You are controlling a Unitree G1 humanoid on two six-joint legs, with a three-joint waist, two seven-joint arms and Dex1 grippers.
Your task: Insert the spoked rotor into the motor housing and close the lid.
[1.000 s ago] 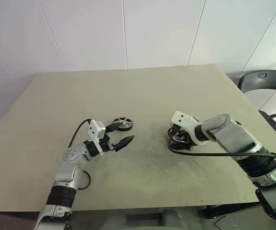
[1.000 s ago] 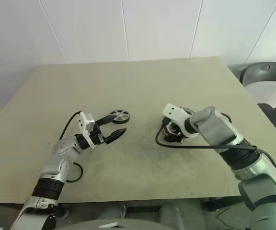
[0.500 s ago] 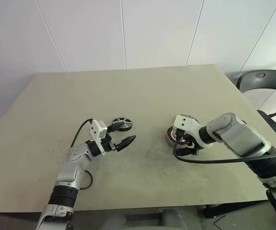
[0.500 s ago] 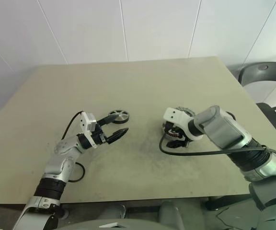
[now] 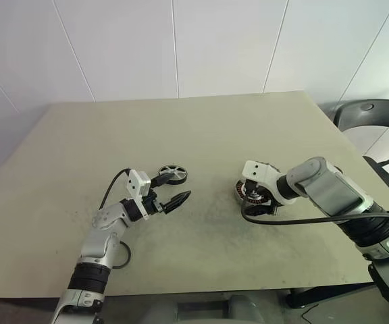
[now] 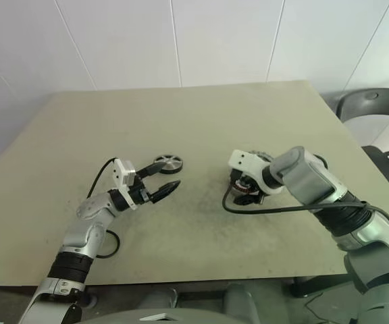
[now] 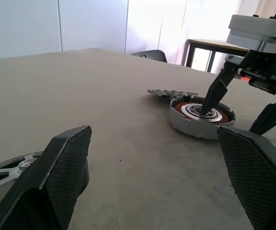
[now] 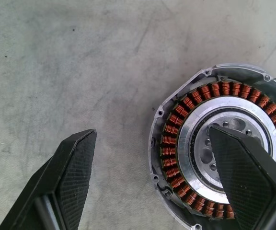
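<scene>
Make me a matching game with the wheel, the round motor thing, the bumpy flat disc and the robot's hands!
Things:
1. spoked rotor
2. motor housing
3. lid
4. left gripper

Places or states:
A. lies flat just behind the housing
B. open, holding nothing
C. on the table beside the left gripper
D. has copper windings, with a finger of the right gripper over its hub

Pairs: 1-C, 2-D, 3-A, 4-B

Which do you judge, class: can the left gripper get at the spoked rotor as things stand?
Probably yes. The left gripper is open, the spoked rotor lies right beside its fingers on bare table, and nothing stands between them.
</scene>
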